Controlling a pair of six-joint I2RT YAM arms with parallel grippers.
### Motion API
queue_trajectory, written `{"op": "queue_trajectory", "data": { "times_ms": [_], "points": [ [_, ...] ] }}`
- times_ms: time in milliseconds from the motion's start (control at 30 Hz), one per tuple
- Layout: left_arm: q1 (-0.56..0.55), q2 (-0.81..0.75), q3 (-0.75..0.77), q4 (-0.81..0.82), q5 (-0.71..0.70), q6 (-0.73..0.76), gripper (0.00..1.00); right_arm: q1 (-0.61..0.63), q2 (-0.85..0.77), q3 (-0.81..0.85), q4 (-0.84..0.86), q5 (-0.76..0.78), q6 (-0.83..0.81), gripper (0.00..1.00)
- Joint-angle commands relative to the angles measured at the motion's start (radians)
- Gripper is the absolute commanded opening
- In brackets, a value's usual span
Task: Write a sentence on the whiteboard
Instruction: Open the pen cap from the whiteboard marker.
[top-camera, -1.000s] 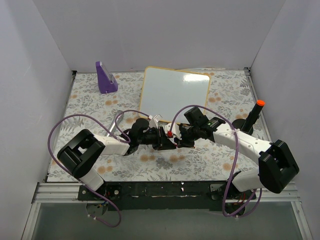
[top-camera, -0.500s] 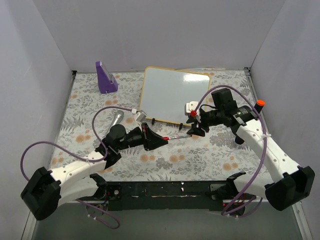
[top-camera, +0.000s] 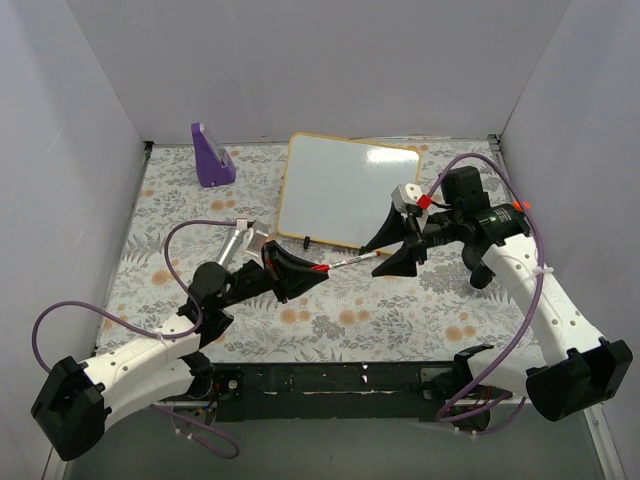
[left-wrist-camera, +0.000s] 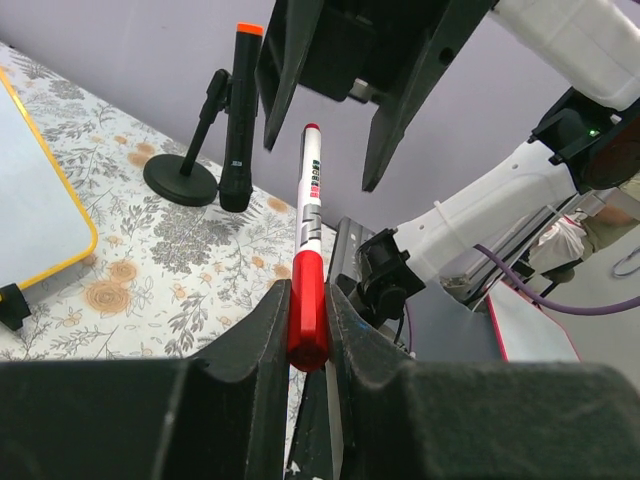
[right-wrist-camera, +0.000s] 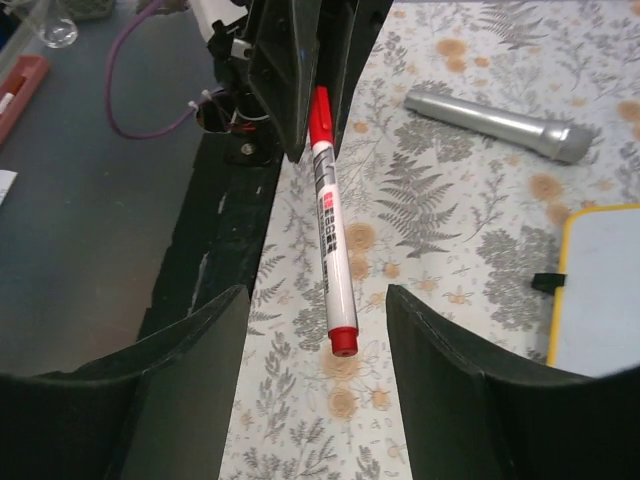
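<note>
Floral-print tabletop, white walls on three sides. Whiteboard (top-camera: 350, 190) lies flat at far centre, and its surface reads blank from above, so no sentence on it yet. Left gripper (left-wrist-camera: 308, 305) is pressed tight on the fat red end of a marker (right-wrist-camera: 328, 215), holding it out over the table toward the right arm, just short of the board's near edge. Right gripper (right-wrist-camera: 315, 295) has its jaws spread wide, one on either side of the marker's free end, touching nothing. The end in the left gripper is the cap, and the nib isn't exposed. My read: pen prep or handover, writing not started. Next move depends on who writes. Either right closes squarely on the barrel and left lets go, or right backs off and left keeps the marker. Either way the nib must be bare and land with light pressure. The board is loose and glossy, so it may slide. Silver cylinder (top-camera: 232, 243), purple wedge (top-camera: 212, 155) and black stand (left-wrist-camera: 225, 130) sit off the path.
</note>
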Motion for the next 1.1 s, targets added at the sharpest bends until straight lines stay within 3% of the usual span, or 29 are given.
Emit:
{"op": "queue_trajectory", "data": {
  "times_ms": [0,367,567,633,700,800,933,1067],
  "points": [
    [-0.003,0.001,0.033,0.067,0.020,-0.014,0.00,0.023,-0.008,-0.048,0.047,-0.089,0.099,0.65],
    [-0.003,0.073,0.031,0.150,0.066,-0.048,0.00,0.054,0.029,-0.085,0.179,-0.156,0.265,0.55],
    [-0.003,0.110,0.038,0.183,0.060,-0.051,0.00,0.069,0.038,-0.103,0.222,-0.141,0.309,0.41],
    [-0.003,0.114,0.036,0.187,0.058,-0.055,0.00,0.072,0.038,-0.109,0.233,-0.126,0.325,0.31],
    [-0.001,0.111,0.030,0.177,0.054,-0.049,0.00,0.072,0.038,-0.111,0.250,-0.088,0.337,0.02],
    [-0.003,0.093,0.021,0.139,0.038,-0.023,0.00,0.072,0.033,-0.108,0.250,-0.044,0.343,0.01],
    [-0.003,0.027,0.036,-0.005,0.001,0.096,0.04,0.057,0.023,-0.094,0.157,0.005,0.222,0.01],
    [-0.001,-0.040,0.096,-0.278,-0.006,0.250,0.00,0.043,0.004,-0.114,0.115,0.016,0.143,0.01]
  ]
}}
